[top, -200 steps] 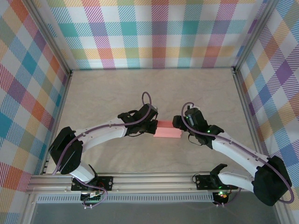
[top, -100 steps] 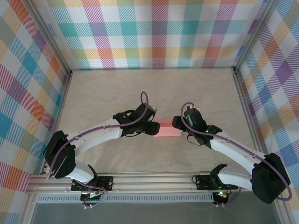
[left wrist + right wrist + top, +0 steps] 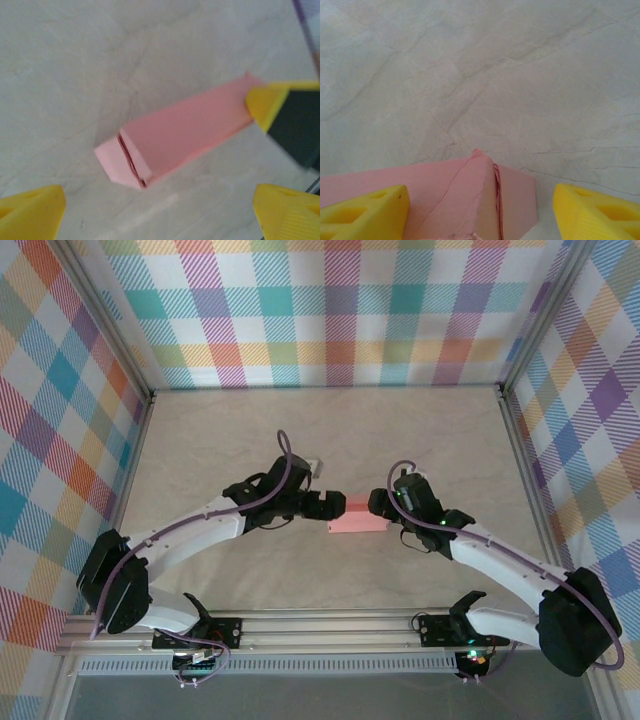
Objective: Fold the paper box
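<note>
The paper box (image 3: pixel 357 514) is a small salmon-pink closed box lying flat on the table between my two grippers. My left gripper (image 3: pixel 325 506) hangs just off its left end, jaws wide open and holding nothing. In the left wrist view the paper box (image 3: pixel 185 132) lies ahead of my left gripper (image 3: pixel 160 215), its end flap showing a slit. My right gripper (image 3: pixel 385 508) straddles the right end. In the right wrist view the paper box (image 3: pixel 470 200) sits between the open jaws of my right gripper (image 3: pixel 480 215), with a gap at the right fingertip (image 3: pixel 597 215).
The table top (image 3: pixel 330 430) is pale marbled stone, fenced by metal rails (image 3: pixel 330 630) and plaid walls. One yellow finger of the right gripper (image 3: pixel 265 102) shows in the left wrist view at the box's far end.
My left gripper has opened, let go of the box's left end and drawn back a little to the left. The right arm and the box have barely moved.
</note>
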